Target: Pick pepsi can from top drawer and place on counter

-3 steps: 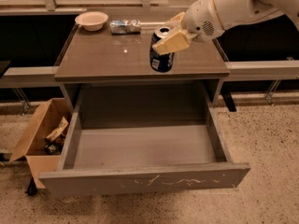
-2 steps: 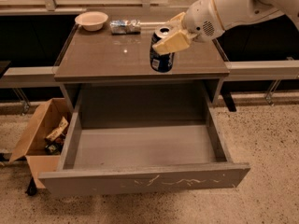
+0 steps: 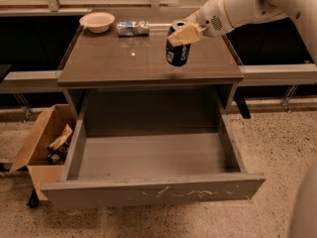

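Observation:
The pepsi can (image 3: 177, 51), dark blue with a silver top, is over the right part of the counter (image 3: 114, 58), slightly tilted. My gripper (image 3: 184, 33) comes in from the upper right and is shut on the can's upper part with its pale fingers (image 3: 188, 33). I cannot tell whether the can's base touches the counter. The top drawer (image 3: 153, 192) is pulled fully out below the counter, and its grey inside holds nothing; its front panel has white scratches.
A white bowl (image 3: 97, 21) and a silvery foil snack packet (image 3: 132, 28) sit at the back of the counter. An open cardboard box (image 3: 44, 138) with scraps stands on the floor to the drawer's left. Rails run on both sides of the cabinet.
The gripper with the can has moved a little up and to the right in the picture, farther from the counter's front edge. The drawer has not moved.

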Motion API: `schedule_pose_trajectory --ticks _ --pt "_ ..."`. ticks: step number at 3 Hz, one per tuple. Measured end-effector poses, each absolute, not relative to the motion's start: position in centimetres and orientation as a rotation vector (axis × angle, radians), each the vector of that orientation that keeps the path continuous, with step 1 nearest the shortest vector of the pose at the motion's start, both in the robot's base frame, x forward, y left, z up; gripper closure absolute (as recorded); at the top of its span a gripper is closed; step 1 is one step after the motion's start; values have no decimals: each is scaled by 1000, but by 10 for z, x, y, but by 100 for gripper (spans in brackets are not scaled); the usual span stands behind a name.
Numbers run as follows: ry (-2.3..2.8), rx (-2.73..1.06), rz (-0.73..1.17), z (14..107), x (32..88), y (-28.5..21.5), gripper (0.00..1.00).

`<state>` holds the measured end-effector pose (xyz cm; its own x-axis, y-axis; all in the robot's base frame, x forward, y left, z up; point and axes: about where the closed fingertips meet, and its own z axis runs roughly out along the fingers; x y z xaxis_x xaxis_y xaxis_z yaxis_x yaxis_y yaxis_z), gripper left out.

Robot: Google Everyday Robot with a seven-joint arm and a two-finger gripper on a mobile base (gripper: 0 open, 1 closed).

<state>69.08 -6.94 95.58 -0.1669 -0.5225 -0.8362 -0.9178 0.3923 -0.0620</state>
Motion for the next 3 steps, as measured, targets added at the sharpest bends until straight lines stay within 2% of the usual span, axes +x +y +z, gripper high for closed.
schedule_pose_trajectory --ticks 2,3 --pt "1955 -1145 619 928 753 -78 100" --pt "1992 -1138 639 915 767 -74 85"
